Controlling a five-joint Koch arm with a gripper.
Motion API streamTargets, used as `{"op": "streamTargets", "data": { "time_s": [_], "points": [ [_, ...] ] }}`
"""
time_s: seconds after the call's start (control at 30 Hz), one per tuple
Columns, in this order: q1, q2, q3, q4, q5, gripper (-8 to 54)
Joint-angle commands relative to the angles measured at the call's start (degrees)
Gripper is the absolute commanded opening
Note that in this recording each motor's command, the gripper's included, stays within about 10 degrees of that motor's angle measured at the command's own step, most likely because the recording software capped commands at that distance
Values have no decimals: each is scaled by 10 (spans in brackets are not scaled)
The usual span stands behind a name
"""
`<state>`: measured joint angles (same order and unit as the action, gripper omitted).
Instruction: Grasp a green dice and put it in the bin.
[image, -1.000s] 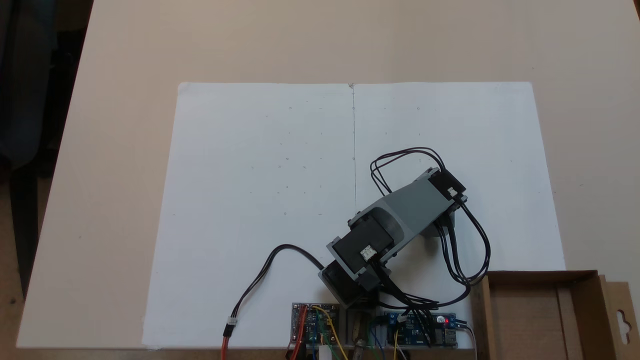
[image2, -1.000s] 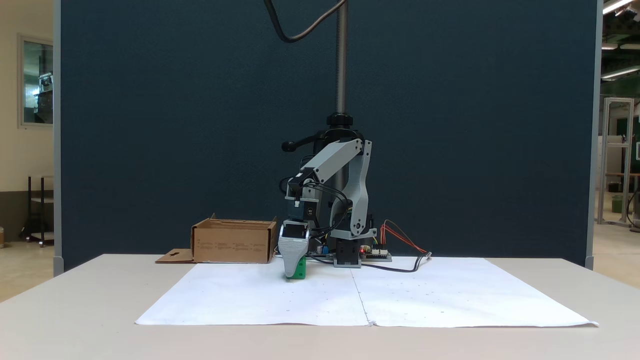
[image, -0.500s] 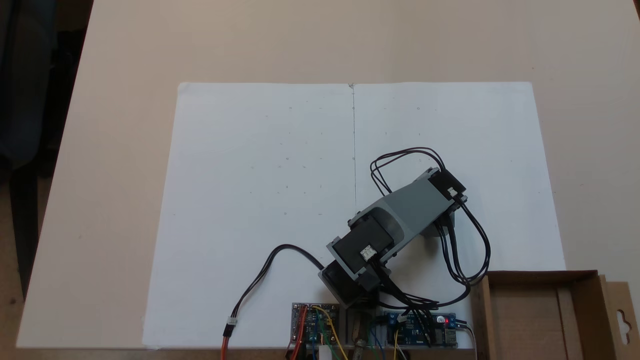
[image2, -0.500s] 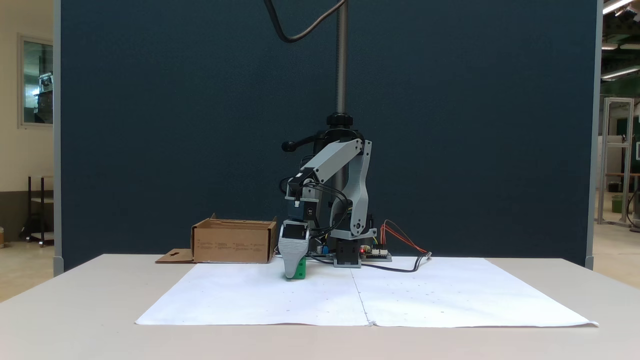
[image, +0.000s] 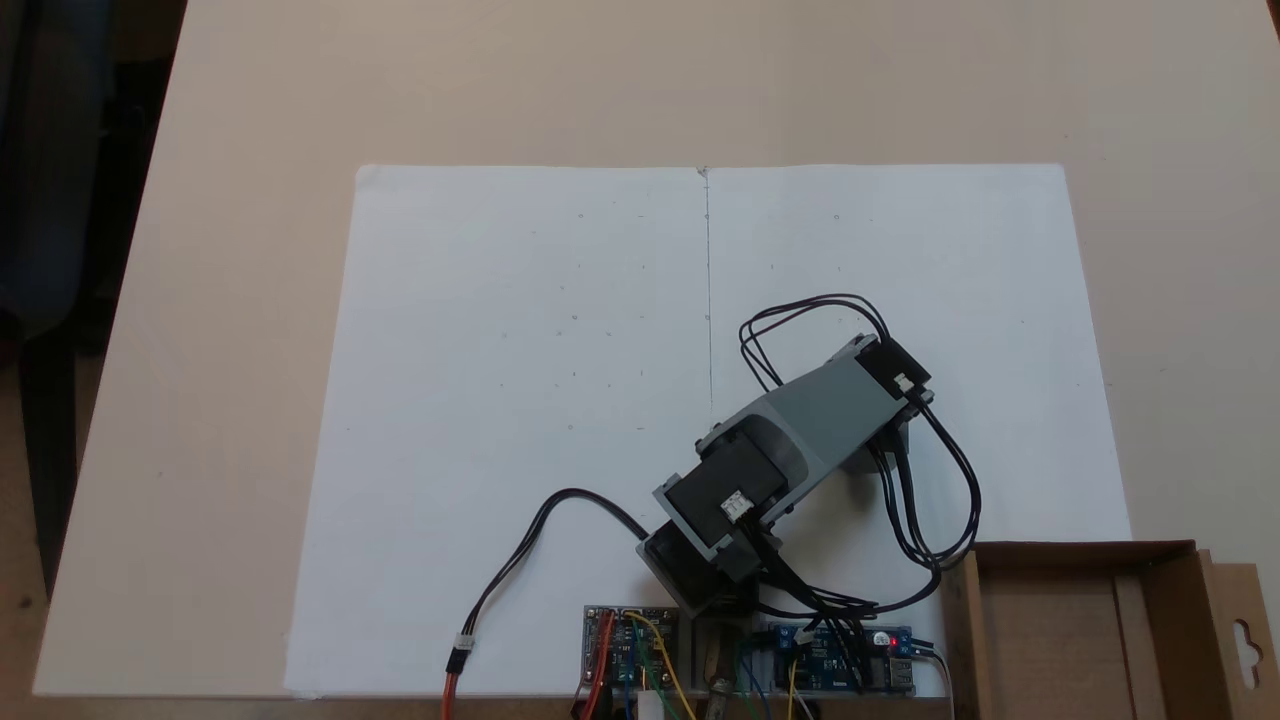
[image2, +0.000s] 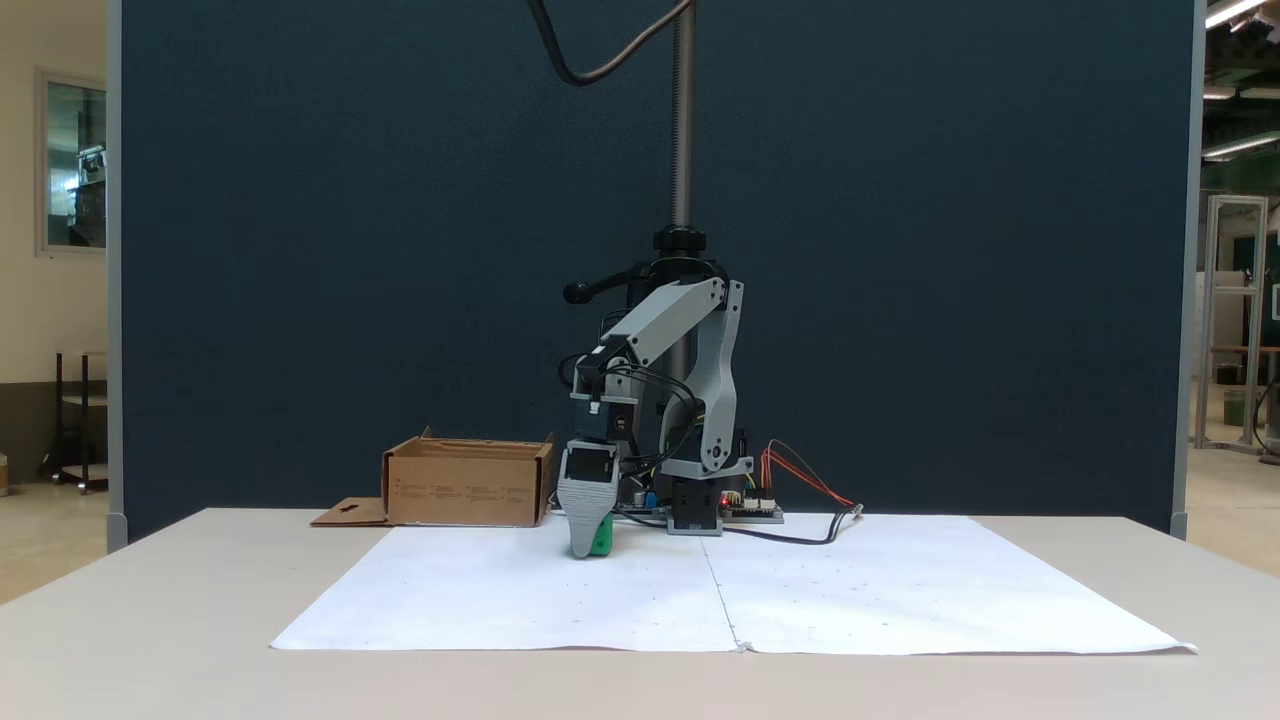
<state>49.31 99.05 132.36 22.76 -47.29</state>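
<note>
Pincer down at the green dice on the paper

From above, the arm (image: 800, 440) reaches over the white paper (image: 520, 380) toward the upper right, hiding its own tip. From the front, the pincer (image2: 587, 545) points down, the green dice (image2: 601, 540) tight against its grey jaw just above the paper; whether it clamps cannot be told. The bin (image2: 468, 486) stands left of it.

1. A lab or workshop hall
2. Dark blue partition (image2: 300, 250) behind the table (image2: 150, 640)
3. Bare circuit boards (image: 630, 640) with loose wires
4. Metal frames (image2: 1235, 320) and ceiling strip lights (image2: 1235, 12) beyond
</note>
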Motion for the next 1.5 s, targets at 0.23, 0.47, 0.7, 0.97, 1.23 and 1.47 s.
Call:
{"op": "streamTargets", "data": {
  "time_s": [0.23, 0.47, 0.7, 0.97, 1.23, 1.47],
  "points": [
    [-11, 25, -129, 6, 197, 122],
    [18, 27, -301, 43, 306, 122],
    [143, 24, -430, 97, 412, 122],
    [326, -44, -555, 118, 483, 122],
    [470, -94, -597, 166, 482, 122],
    [506, -118, -596, 245, 480, 122]
  ]
}}
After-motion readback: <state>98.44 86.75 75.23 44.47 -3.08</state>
